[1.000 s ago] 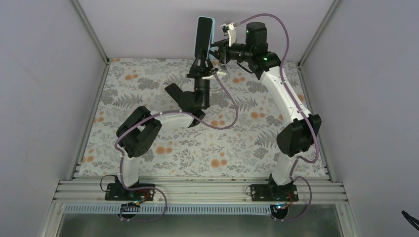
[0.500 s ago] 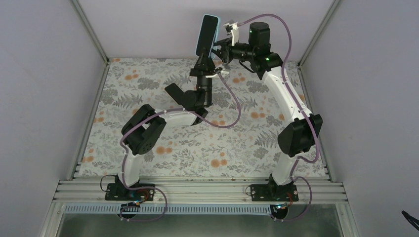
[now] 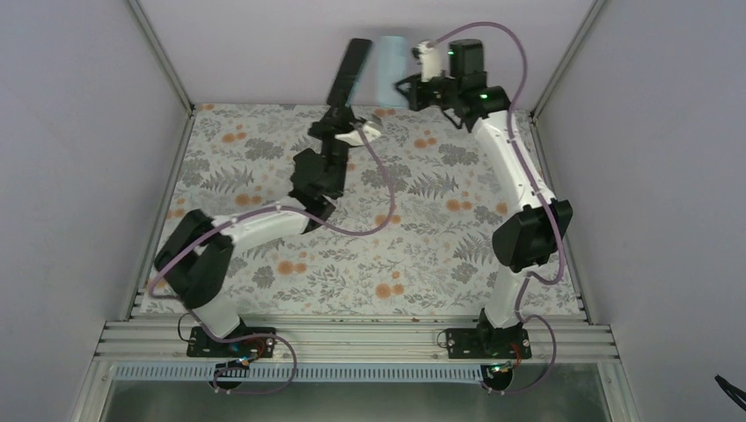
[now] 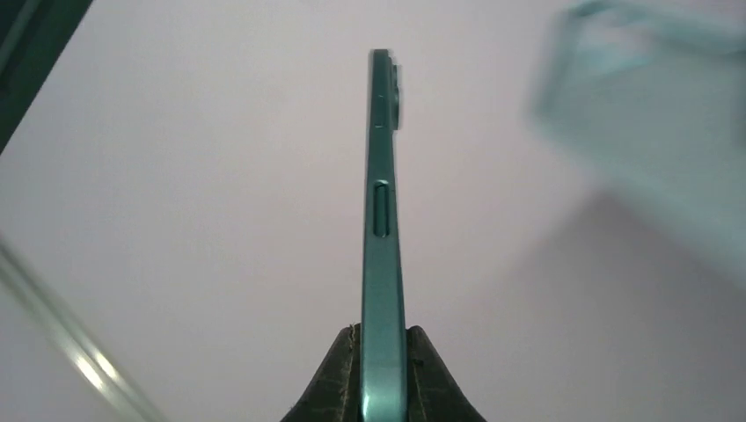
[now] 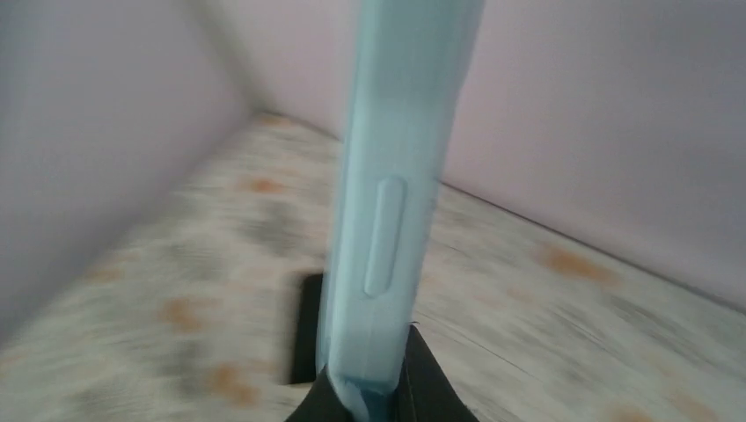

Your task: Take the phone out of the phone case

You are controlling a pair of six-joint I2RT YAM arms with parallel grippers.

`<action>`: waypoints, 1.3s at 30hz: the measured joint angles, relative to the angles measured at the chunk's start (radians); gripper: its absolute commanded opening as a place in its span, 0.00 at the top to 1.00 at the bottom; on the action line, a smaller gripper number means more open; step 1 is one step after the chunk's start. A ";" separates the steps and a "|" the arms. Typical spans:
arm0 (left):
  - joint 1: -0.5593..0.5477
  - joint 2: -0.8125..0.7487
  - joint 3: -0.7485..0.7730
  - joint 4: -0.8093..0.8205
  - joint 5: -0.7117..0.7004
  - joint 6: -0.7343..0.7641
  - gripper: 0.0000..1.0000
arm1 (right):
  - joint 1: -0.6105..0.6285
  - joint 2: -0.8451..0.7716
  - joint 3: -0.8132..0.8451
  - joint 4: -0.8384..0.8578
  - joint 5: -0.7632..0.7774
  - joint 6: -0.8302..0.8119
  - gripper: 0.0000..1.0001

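Observation:
My left gripper (image 3: 338, 107) is shut on the bottom end of the dark green phone (image 3: 347, 70) and holds it upright, high at the back of the table. In the left wrist view the phone (image 4: 383, 229) stands edge-on between my fingers (image 4: 339, 378), bare of any case. My right gripper (image 3: 406, 90) is shut on the light blue phone case (image 3: 390, 70), held in the air just right of the phone and apart from it. In the right wrist view the case (image 5: 396, 193) rises edge-on and blurred. The case also shows blurred in the left wrist view (image 4: 651, 132).
The floral tablecloth (image 3: 369, 237) covers the table. Grey walls enclose it at the back and both sides, with metal corner posts (image 3: 163, 57). A metal rail (image 3: 352, 338) runs along the near edge by the arm bases.
The phone and case were together between both grippers; now they are apart. My left arm has swung left with the bare phone, and my right gripper has drawn right with the case.

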 measured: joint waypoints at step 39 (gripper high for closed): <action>0.489 -0.313 -0.836 -0.316 0.039 0.093 0.72 | -0.358 0.092 -0.599 -0.276 0.152 -0.257 0.93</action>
